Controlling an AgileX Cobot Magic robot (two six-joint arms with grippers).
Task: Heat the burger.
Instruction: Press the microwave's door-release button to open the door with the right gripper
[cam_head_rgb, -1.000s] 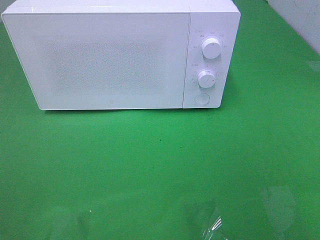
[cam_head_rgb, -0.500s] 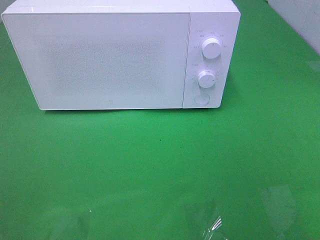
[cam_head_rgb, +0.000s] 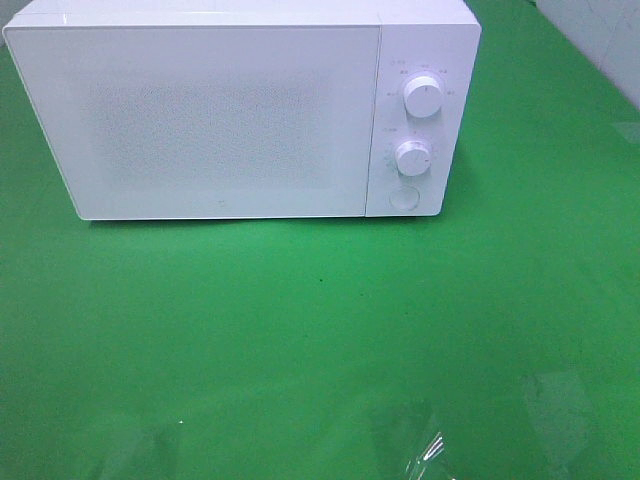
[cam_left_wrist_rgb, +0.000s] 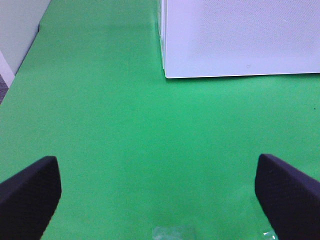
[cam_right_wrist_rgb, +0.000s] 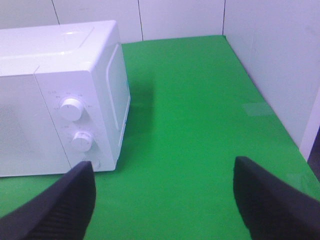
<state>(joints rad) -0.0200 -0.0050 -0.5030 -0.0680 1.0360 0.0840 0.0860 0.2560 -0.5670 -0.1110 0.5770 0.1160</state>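
I can't find the burger in any of my three views: it isn't on the flat green table cover (cam_head_rgb: 320, 330), and neither arm has it. The only place left is behind the frosted white door (cam_head_rgb: 200, 120) of the white box-shaped microwave oven (cam_head_rgb: 420, 40), but that door is shut flush and I can't see through it, so I can't tell whether the burger is inside. The two round white dials, upper (cam_head_rgb: 424, 97) and lower (cam_head_rgb: 413, 158), and the round white button (cam_head_rgb: 404, 198) below them are untouched by either arm, and their markings are too small for me to read a setting. The left gripper (cam_left_wrist_rgb: 159, 192) has its black pads spread wide over bare green, holding nothing. The right gripper (cam_right_wrist_rgb: 167, 200) is the same, spread and empty, looking toward the control panel. My judgement is that either nothing has started, or the burger is loaded and the dials remain.
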